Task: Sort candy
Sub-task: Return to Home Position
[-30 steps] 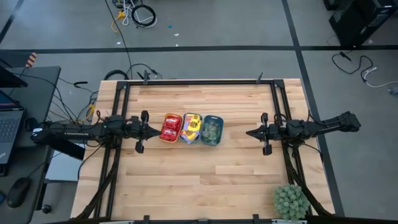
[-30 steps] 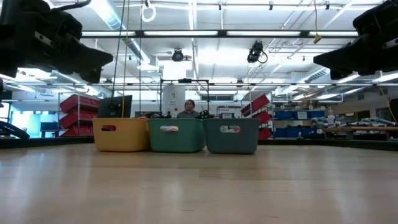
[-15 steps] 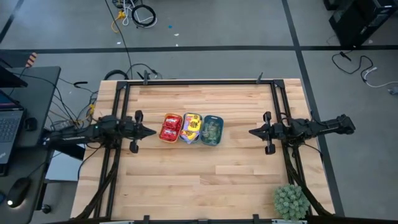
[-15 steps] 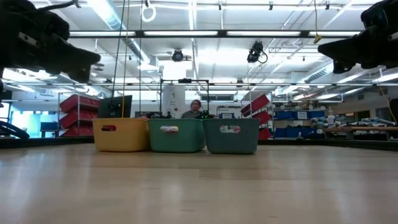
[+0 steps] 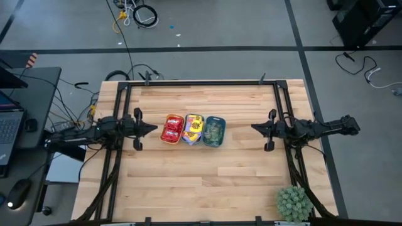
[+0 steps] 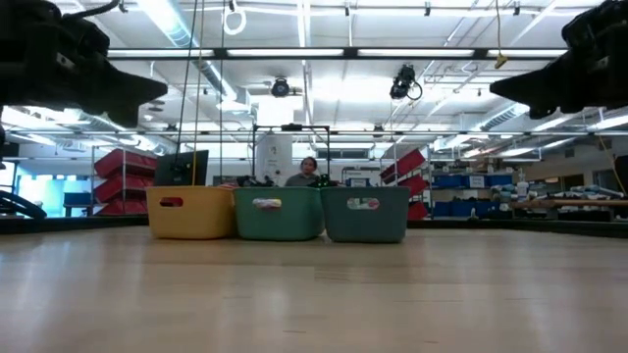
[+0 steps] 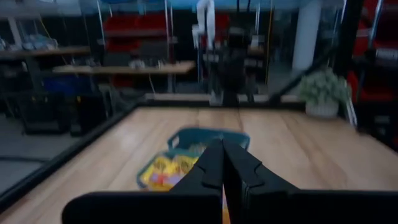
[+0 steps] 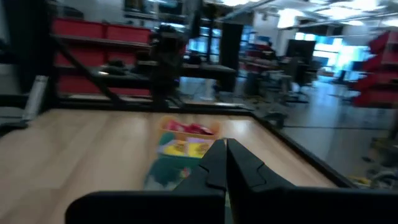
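Observation:
Three small trays stand side by side mid-table. The yellow-orange tray holds red candy, the middle tray holds yellow candy, and the teal tray holds green candy. In the low view the trays rest on their flat bottoms. My left gripper hovers shut just left of the trays, pointing level at them. To their right, farther off, my right gripper is shut too and points level at them. Both show shut and empty in their wrist views.
A spiky green plant stands at the table's near right corner. Black frame rails run along the left, right and far edges. Bare wood lies near and far of the trays. A person shows in the room behind the table.
My left gripper has drawn back a little toward the table's left edge, away from the trays, staying shut. The trays and the candy have kept still.

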Tool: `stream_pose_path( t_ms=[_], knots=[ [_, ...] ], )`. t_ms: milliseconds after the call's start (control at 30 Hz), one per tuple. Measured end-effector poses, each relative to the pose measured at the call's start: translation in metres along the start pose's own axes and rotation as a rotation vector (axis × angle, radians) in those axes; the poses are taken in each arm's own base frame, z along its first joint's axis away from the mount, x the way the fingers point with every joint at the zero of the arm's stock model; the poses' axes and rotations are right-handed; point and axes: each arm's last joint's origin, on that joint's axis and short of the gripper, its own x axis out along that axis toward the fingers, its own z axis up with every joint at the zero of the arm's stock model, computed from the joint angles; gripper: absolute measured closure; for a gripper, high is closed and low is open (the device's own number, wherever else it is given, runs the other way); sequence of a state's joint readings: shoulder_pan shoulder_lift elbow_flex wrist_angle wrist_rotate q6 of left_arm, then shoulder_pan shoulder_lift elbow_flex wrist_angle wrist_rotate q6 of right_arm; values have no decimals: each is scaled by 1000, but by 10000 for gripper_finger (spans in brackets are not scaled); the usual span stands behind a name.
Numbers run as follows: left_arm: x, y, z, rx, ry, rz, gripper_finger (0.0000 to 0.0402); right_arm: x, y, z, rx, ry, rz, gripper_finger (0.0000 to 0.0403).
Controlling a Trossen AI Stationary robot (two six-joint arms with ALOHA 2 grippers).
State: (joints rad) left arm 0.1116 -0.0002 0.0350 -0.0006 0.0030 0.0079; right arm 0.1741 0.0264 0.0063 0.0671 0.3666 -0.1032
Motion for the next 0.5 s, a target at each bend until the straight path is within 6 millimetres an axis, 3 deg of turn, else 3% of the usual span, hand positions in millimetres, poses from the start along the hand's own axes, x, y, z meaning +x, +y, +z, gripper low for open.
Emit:
stream_pose_path(
  t_ms=[300,500],
  knots=[
    [1,0,2,-16,-91,10,401,5,0,-6,60,78,-64,403],
    [1,1,-2,-18,-50,42,397,8,1,-13,98,143,-135,403]
  ],
)
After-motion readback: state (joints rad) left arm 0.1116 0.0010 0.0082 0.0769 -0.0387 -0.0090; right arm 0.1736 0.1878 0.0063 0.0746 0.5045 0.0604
